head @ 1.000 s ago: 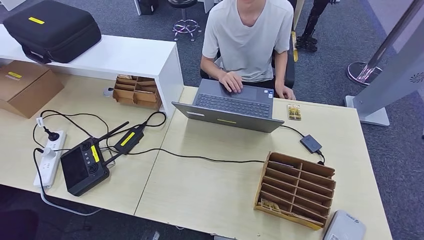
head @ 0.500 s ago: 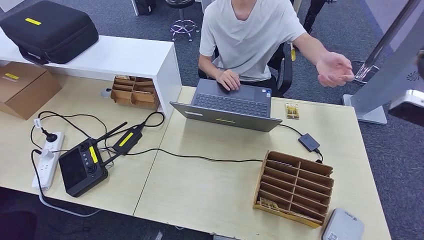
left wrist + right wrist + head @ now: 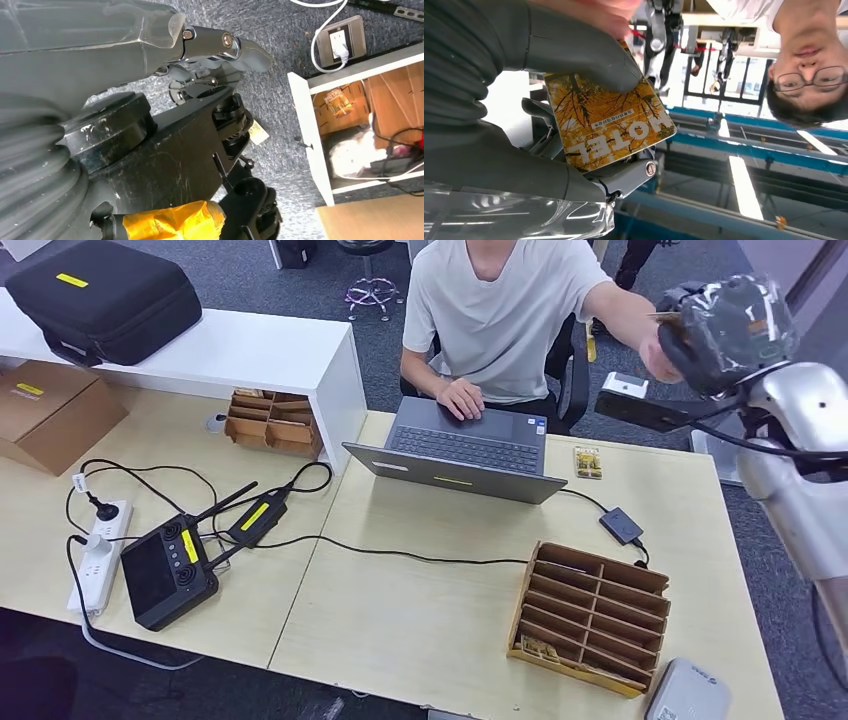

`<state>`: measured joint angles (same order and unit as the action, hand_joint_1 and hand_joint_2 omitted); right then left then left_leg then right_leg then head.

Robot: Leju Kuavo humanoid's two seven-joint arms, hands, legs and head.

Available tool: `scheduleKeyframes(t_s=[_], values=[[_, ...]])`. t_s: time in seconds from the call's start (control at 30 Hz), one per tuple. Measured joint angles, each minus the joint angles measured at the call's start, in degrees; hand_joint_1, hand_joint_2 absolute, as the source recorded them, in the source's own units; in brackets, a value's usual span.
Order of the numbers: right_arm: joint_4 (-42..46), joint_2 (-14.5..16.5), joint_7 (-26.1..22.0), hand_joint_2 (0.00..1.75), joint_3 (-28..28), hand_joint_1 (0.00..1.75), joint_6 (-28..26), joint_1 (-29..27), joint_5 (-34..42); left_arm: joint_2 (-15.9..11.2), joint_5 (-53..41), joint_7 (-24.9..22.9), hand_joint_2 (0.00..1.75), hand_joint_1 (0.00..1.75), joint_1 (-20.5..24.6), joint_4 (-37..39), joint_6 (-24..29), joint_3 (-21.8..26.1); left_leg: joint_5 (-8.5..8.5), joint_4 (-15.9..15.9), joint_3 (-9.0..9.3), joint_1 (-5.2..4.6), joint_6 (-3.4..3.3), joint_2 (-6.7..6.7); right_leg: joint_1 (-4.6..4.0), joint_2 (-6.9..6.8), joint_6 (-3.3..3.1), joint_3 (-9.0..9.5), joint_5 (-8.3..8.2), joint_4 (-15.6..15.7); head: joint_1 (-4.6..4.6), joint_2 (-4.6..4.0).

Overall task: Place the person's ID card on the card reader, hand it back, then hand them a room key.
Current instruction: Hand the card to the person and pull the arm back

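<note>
Right hand (image 3: 728, 330) raised high beyond the surface's (image 3: 420, 630) far right edge, thumb and fingers (image 3: 589, 55) pinching a yellow card printed HOTEL (image 3: 609, 127). Seated person's hand (image 3: 655, 355) meets it there. Left hand (image 3: 210, 105) hangs over carpet, fingers' state unclear. Laptop (image 3: 460, 450) and slotted wooden rack (image 3: 590, 615) on the surface.

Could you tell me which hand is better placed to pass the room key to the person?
The right hand: it already grips the room key and is raised beside the person's hand. The left hand hangs over the floor.
</note>
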<state>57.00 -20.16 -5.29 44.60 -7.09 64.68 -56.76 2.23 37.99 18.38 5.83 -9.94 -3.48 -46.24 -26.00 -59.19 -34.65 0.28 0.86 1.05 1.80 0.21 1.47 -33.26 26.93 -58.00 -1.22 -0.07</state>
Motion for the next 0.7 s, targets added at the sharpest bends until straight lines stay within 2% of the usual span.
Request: scheduleKeyframes(t_s=[0.17, 0.3, 0.43, 0.7], values=[[-7.69, 5.17, 1.07, 1.75, 3.54, 1.75, -3.54, 1.75, -3.24, 0.02, -0.68, -0.4, 1.75, 0.0, 0.41, 0.0, 0.02, -0.98, 0.01, 0.0, 0.0, 0.01, 0.01, 0.03, 0.0, -0.02, 0.0, 0.0, 0.0, 0.0, 0.0, 0.0], [-11.38, 7.23, 1.15, 1.75, 4.8, 1.75, -4.14, 1.88, -3.46, 0.0, -0.83, -0.74, 1.75, 0.0, 0.47, 0.0, 0.01, -1.34, 0.01, -0.01, -0.04, 0.0, 0.01, 0.07, 0.01, -0.07, 0.0, 0.0, 0.0, 0.02, 0.01, 0.0], [-13.98, 8.1, 0.68, 1.75, 5.62, 0.0, -4.45, 1.87, -3.23, -0.01, -0.84, -1.03, 1.75, 0.0, 0.47, 0.0, 0.01, -1.57, 0.01, -0.02, -0.07, -0.01, 0.01, 0.07, 0.01, -0.07, 0.0, -0.02, -0.01, 0.03, 0.01, 0.0], [-16.28, 9.0, -0.43, 1.75, 5.84, 0.0, -5.34, 1.82, -2.49, 0.07, -0.04, -0.99, 1.75, 0.0, 0.44, 0.0, 0.02, -1.57, 0.0, -0.02, -0.06, 0.0, 0.01, 0.06, 0.01, -0.05, 0.0, -0.06, -0.01, 0.03, 0.0, 0.0]])
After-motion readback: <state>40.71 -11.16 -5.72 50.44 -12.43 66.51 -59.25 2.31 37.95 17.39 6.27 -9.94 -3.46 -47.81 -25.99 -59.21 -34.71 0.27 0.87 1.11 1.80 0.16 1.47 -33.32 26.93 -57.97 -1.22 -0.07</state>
